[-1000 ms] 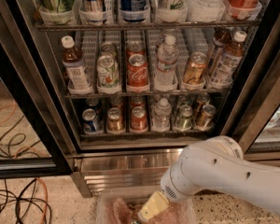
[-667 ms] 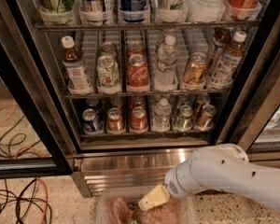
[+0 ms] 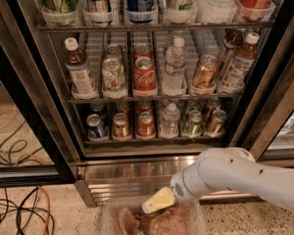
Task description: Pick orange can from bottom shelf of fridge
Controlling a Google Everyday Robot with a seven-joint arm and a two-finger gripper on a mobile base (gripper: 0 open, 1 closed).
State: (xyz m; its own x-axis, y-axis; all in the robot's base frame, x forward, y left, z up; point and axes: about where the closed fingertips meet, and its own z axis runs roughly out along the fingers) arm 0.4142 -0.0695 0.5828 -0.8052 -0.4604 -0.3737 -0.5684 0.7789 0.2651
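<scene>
The fridge stands open in front of me. Its bottom shelf holds a row of short cans. A coppery orange can stands second from the left, between a blue can and a red cola can. Another coppery can stands at the right end. My gripper is low at the bottom edge of the view, below the fridge's steel base and well apart from the cans. My white arm comes in from the right.
A small water bottle and a greenish can stand mid-shelf. The rack above holds tea bottles, cans and a water bottle. The black door frame is at the left. Cables lie on the floor at the left.
The arm's wrist end has moved down slightly and shifted a little left. The cans and the fridge have not moved.
</scene>
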